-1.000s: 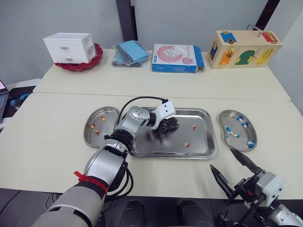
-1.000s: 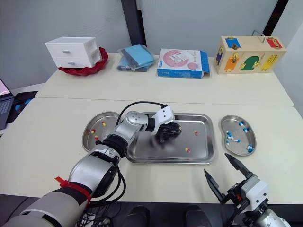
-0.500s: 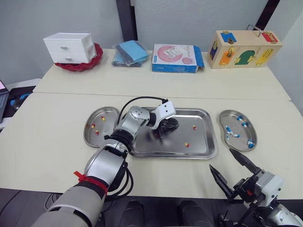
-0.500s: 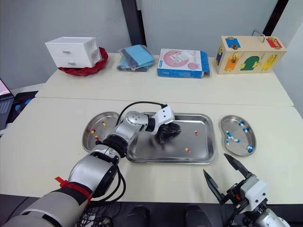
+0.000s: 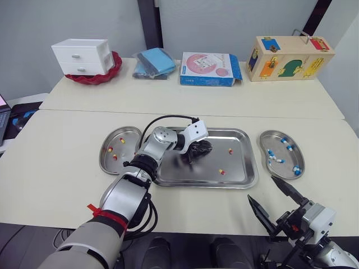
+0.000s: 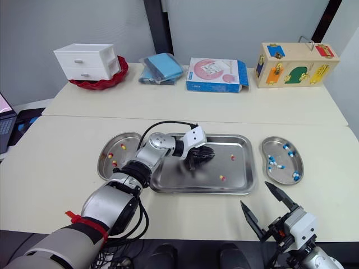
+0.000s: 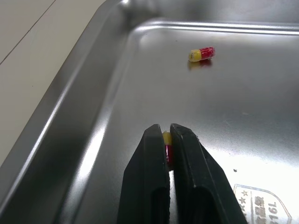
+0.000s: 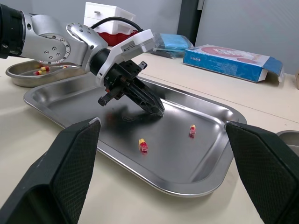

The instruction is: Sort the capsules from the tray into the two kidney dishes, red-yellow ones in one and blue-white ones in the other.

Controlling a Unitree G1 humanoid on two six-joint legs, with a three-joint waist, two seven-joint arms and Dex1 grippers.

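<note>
My left gripper [image 5: 197,154] reaches into the middle of the steel tray [image 5: 202,174], tips down at the tray floor. In the left wrist view it [image 7: 166,133] is shut on a red-yellow capsule [image 7: 166,142], and another red-yellow capsule [image 7: 202,53] lies beyond. Two loose red-yellow capsules [image 5: 230,151] [image 5: 221,172] lie in the tray's right half. The left kidney dish [image 5: 120,147] holds red-yellow capsules [image 5: 110,149]. The right kidney dish [image 5: 280,147] holds several blue-white capsules [image 5: 271,153]. My right gripper [image 5: 275,202] hovers open near the table's front right edge, holding nothing.
On the rear table stand white drawers [image 5: 83,56] in a red bowl, a blue packet [image 5: 153,62], a blue-and-pink box [image 5: 210,68] and a wooden activity box [image 5: 289,58]. A laptop edge [image 5: 3,115] shows at far left.
My left gripper's fingers have drawn together inside the tray. The right gripper has barely shifted.
</note>
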